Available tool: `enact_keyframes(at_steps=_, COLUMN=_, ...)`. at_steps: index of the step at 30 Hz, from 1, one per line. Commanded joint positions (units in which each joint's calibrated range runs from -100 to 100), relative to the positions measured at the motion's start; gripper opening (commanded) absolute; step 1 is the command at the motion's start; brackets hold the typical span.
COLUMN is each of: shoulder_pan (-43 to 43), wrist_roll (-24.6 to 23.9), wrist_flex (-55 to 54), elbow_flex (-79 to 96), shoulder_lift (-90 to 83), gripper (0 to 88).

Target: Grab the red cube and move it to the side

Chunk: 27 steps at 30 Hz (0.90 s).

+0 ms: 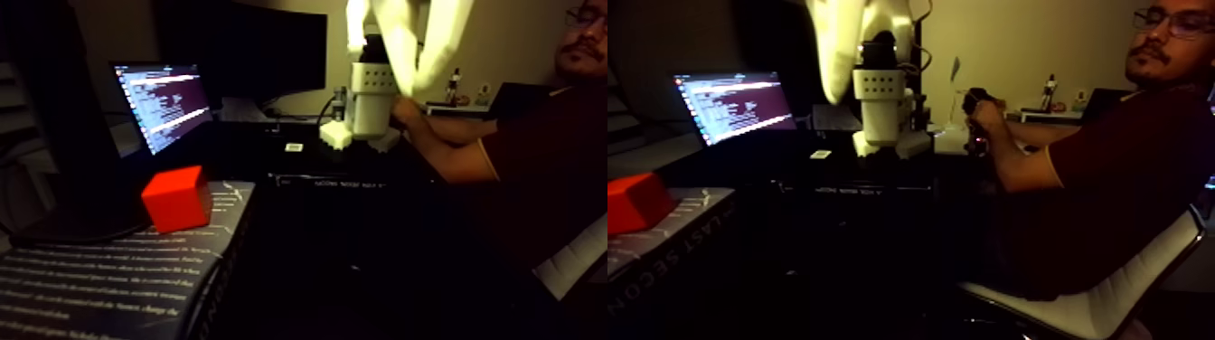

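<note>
1. Your picture is two near-twin views side by side, taken low over a dark bench (380,271) in a dim room.
2. The red cube (177,198) sits on a dark book (108,271) with pale lines of print on its cover, at the left of the left half; in the right half it shows at the left border, partly cut off by the edge.
3. The cube rests flat on the book, with nothing touching it.
4. The white claw (418,63) hangs from the top edge of the left half, well apart from the cube — up and to the right of it.
5. Its two pale fingers (398,45) point downward and draw together near their tips; it has hold of nothing, but whether the tips actually meet I cannot tell (they blur against the arm behind).
6. Behind it stands the arm's white base (362,113).
7. A lit laptop screen (164,104) glows behind the cube.
8. A person in a dark red shirt (1112,181) sits at the right on a pale chair (1112,307) — one hand (981,118) grips a dark handle.
</note>
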Motion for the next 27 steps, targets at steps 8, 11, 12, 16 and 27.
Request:
enact_keyframes(at_steps=8, shoulder_pan=0.1, wrist_roll=-10.5, wrist_flex=-7.5, elbow_flex=29.1, shoulder_lift=-29.9, gripper=0.6)
enact_keyframes(at_steps=11, shoulder_pan=0.2, wrist_roll=-11.7, wrist_flex=-6.8, elbow_flex=33.9, shoulder_lift=-35.5, gripper=0.6)
enact_keyframes(at_steps=12, shoulder_pan=0.2, wrist_roll=-11.8, wrist_flex=-6.8, elbow_flex=35.2, shoulder_lift=-37.0, gripper=0.6)
enact_keyframes(at_steps=16, shoulder_pan=1.9, wrist_roll=-12.8, wrist_flex=-7.0, elbow_flex=38.7, shoulder_lift=-41.7, gripper=0.6)
enact_keyframes(at_steps=27, shoulder_pan=1.7, wrist_roll=-14.0, wrist_flex=-4.0, elbow_flex=41.4, shoulder_lift=-47.4, gripper=0.6)
